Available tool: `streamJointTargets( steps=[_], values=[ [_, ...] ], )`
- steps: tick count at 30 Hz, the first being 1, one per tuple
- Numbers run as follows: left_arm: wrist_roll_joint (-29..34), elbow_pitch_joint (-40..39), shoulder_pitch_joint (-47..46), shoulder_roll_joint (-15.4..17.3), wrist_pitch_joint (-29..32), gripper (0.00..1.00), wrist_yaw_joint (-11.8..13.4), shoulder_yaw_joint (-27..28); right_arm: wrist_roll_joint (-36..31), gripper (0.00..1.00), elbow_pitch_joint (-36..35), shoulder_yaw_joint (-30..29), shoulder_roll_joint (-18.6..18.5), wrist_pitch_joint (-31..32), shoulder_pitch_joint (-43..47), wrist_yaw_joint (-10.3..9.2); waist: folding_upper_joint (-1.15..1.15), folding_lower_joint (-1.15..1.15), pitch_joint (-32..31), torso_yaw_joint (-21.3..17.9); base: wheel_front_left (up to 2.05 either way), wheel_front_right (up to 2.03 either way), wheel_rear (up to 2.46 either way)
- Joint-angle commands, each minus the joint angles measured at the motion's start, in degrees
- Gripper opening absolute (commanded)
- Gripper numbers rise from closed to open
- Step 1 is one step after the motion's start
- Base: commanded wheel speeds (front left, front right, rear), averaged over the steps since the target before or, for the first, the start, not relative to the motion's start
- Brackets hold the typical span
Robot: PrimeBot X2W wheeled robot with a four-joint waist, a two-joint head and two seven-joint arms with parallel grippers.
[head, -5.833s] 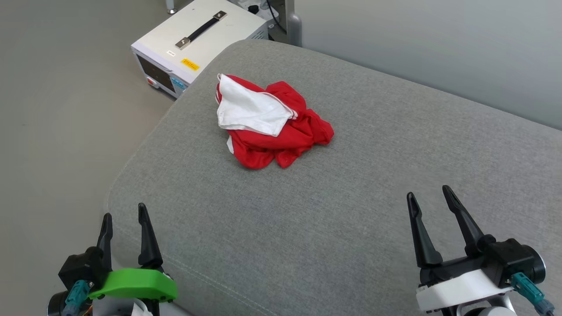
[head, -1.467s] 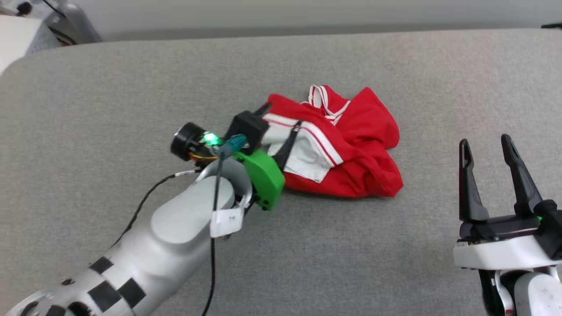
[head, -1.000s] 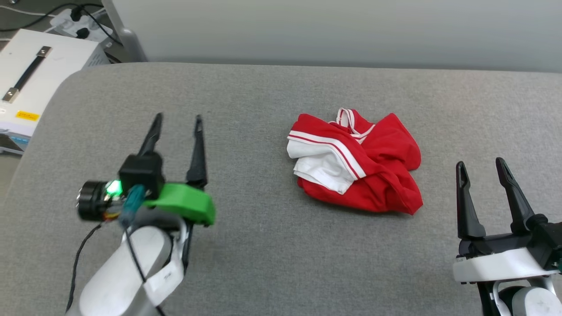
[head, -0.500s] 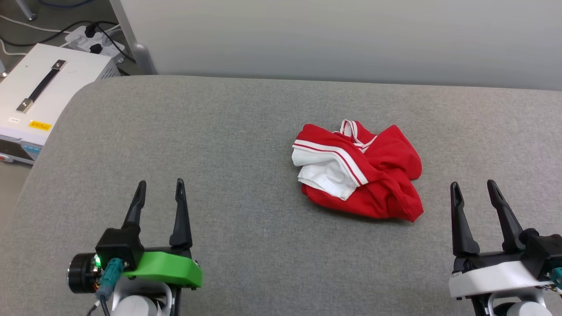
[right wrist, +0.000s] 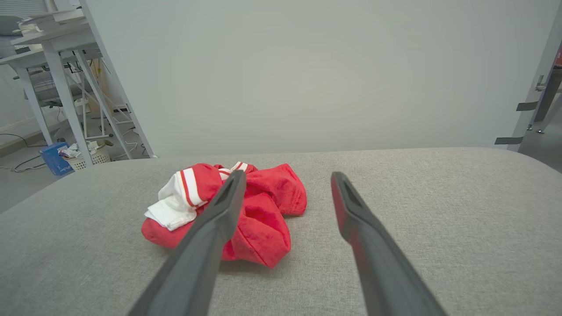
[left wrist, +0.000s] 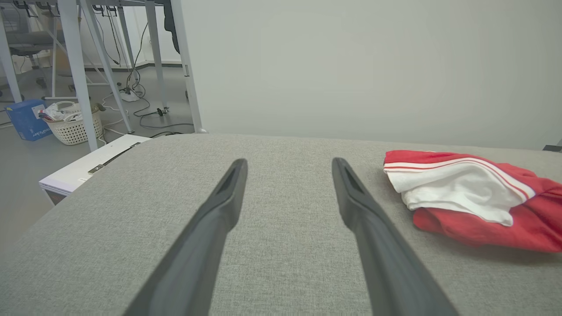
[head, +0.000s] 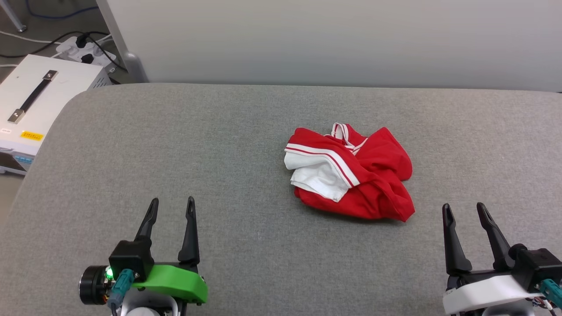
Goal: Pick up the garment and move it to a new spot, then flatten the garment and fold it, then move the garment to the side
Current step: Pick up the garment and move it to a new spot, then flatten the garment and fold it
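Red garment (head: 351, 175) lies crumpled on the grey cushion (head: 219, 131); left gripper (head: 172, 199) and right gripper (head: 463, 205) sit apart from it, jaws open, empty. Pinching bunched layers together could lift a tangle.

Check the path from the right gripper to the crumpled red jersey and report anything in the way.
Nothing visible blocks it. Bare grey cushion lies between the open right gripper and the jersey, which sits ahead and to its left. The left gripper has an equally bare run to it.
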Motion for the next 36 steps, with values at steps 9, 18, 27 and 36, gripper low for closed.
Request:
streamJointTargets(
  steps=[9,18,27,36],
  values=[
    [2.85,1.32,1.20,-2.20,-0.32,1.00,-2.83,2.99,0.41,1.00,0.62,0.30,-0.04,-0.27,0.86,-0.04,0.00,0.00,0.10,0.24,0.00,0.00,0.00],
    [4.47,0.73,-0.16,-3.46,-0.32,1.00,-3.53,4.87,0.13,1.00,-2.54,-0.30,-4.58,-0.27,-8.09,-0.04,0.00,0.00,2.14,1.19,0.00,0.00,0.00],
    [5.54,-0.11,-2.90,-4.15,-0.32,1.00,-3.65,5.48,9.46,1.00,6.95,15.75,-23.56,5.99,-30.00,-0.04,0.00,0.00,5.95,3.14,0.00,0.00,0.00],
    [5.64,-1.21,-5.60,-4.48,-0.33,1.00,-3.67,5.36,33.41,1.00,9.50,39.52,-38.94,41.21,-48.42,-0.04,0.00,0.00,10.76,5.55,0.00,0.00,0.00]
  ],
)
